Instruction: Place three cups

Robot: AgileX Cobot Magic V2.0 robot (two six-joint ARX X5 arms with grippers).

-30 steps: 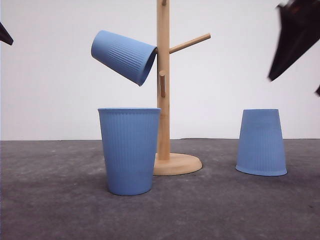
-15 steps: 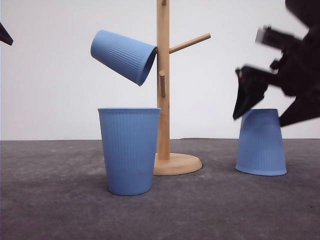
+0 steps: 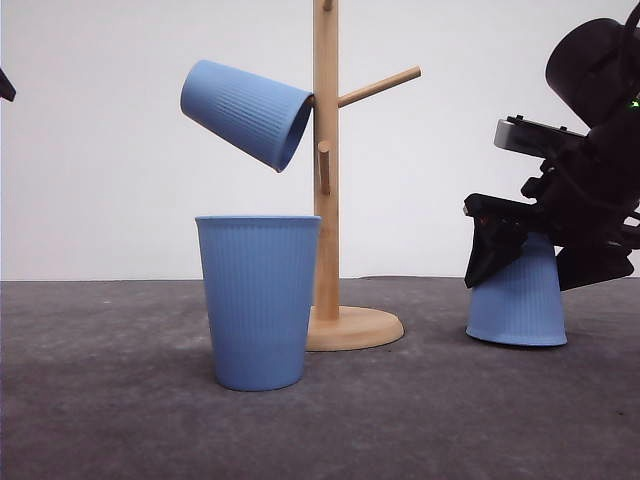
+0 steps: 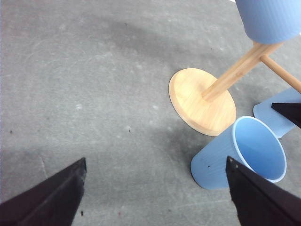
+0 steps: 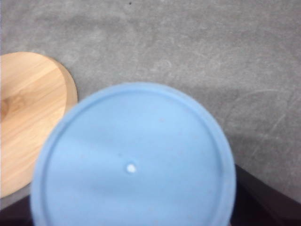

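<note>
One light-blue cup (image 3: pixel 245 110) hangs tilted on a peg of the wooden stand (image 3: pixel 326 200). A second cup (image 3: pixel 258 300) stands upright in front of the stand's base, also seen from above (image 4: pixel 244 157). The third cup (image 3: pixel 517 300) stands upside down at the right, and its flat bottom (image 5: pixel 131 160) is close under the right wrist camera. My right gripper (image 3: pixel 540 258) is open, with one finger on each side of that cup's top. My left gripper (image 4: pixel 155 158) is open, holds nothing and hangs high above the grey table, left of the stand.
The stand's round base (image 4: pixel 197 99) sits between the two standing cups. A free peg (image 3: pixel 380 87) points up to the right, and a short one (image 3: pixel 324 165) faces forward. Grey table (image 4: pixel 70 70) stretches left of the stand.
My right arm came down from the upper right onto the upside-down cup, fingers now on each side of it. That cup shifted slightly left. The left arm stayed put.
</note>
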